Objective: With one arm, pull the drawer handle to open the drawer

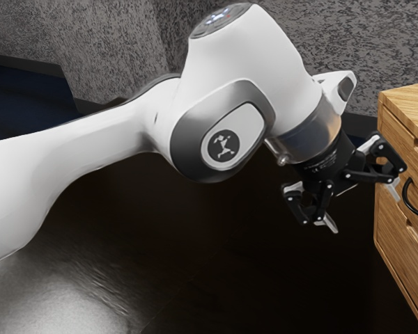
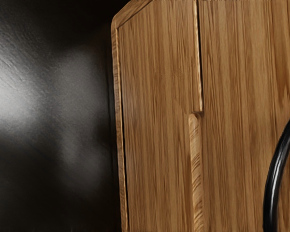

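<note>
Holds the gripper (image 1: pixel 359 207) wide open and empty beside the drawer (image 1: pixel 393 226), handle (image 1: pixel 409 198) lying just past the nearer finger, not yet between the two.

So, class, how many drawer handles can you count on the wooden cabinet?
1. The black handle sits on the front of the wooden cabinet, at the exterior view's right edge. The cabinet runs out of frame, so others may be hidden.
</note>
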{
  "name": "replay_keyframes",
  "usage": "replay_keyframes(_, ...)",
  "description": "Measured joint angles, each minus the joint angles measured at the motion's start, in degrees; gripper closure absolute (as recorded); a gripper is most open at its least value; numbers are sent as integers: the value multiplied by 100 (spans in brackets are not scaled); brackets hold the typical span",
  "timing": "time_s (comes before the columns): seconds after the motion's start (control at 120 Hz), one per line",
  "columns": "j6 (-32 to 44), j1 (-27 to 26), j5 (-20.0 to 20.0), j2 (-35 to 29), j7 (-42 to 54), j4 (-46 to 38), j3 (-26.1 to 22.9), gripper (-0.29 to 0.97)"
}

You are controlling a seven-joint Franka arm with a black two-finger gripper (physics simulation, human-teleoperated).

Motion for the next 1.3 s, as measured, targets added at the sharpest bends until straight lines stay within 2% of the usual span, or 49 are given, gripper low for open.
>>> replay_keyframes(0.467,313,-76,20,347,-99,253,1,0)
replay_keyframes(1.3,492,-115,27,467,-168,118,1,0)
